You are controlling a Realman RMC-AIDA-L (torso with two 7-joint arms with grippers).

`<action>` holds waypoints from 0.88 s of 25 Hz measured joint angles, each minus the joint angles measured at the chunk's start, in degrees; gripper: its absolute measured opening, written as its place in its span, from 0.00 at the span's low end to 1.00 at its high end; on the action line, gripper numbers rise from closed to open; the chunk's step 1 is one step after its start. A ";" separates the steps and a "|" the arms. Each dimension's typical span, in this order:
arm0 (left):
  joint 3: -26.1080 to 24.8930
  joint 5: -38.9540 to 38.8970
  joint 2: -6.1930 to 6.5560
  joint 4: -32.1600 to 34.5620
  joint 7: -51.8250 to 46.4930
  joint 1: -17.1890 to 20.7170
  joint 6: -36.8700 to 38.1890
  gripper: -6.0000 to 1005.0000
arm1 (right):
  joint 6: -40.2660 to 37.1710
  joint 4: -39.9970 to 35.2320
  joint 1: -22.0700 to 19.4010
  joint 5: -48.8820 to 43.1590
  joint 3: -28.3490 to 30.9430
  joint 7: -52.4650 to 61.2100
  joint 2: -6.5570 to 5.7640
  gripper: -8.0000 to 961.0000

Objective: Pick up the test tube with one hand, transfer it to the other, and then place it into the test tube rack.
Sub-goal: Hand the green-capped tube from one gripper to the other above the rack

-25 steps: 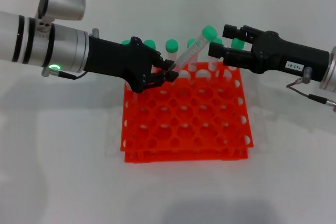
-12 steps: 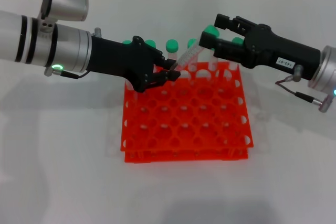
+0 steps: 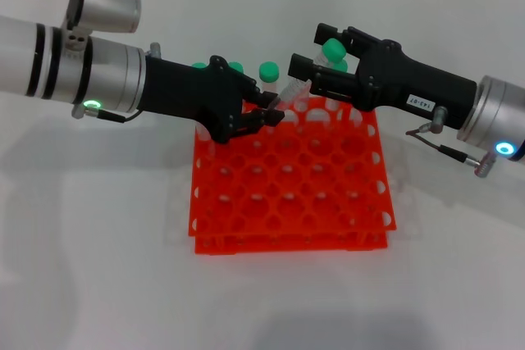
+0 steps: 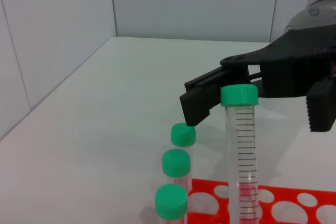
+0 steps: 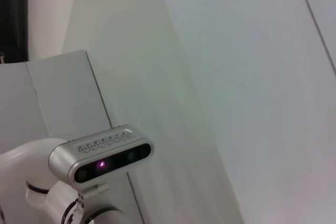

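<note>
We hold the test tube (image 3: 297, 84) in our left claw (image 3: 264, 112), clamped on its lower end, so the tube leans up and toward our right side above the far edge of the test tube rack (image 3: 289, 182). Its green cap sits at the high end. Our right claw (image 3: 316, 59), the one with the white label, has its fingers apart and set either side of the capped end; the left wrist view shows the tube (image 4: 240, 145) with one black finger (image 4: 207, 100) of that claw just behind the cap, and we cannot tell from there whether any pad touches it.

The step in hand, as we judge it, is the handover. To do it well, we should close the right claw on the clear barrel just below the cap rather than on the cap itself, since a round screw cap gives the pads little flat to bite on and the tube could swing. We should keep the left claw clamped until the right one has plainly taken hold, and only then open it. Releasing early would likely drop the tube onto the rack.

Other green-capped tubes (image 3: 269, 70) stand in the rack's far row, close under the handover point, so we should keep the right claw's lower finger clear of their caps as it closes. The rack sits on the white worktop (image 3: 98, 268) with most holes free for the placing that comes next.
</note>
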 joint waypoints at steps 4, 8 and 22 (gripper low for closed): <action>0.00 0.00 0.00 -0.01 0.00 -0.06 -0.03 0.19 | -0.11 0.02 -0.58 2.48 -1.42 -1.12 0.00 0.89; 0.00 0.01 0.02 -0.01 0.00 -0.07 -0.36 0.19 | -0.15 0.04 -1.11 4.32 -2.35 -2.22 0.00 0.89; 0.00 0.01 0.05 0.02 0.09 -0.17 -0.70 0.19 | 0.26 0.06 -1.19 4.46 -2.21 -2.30 0.00 0.88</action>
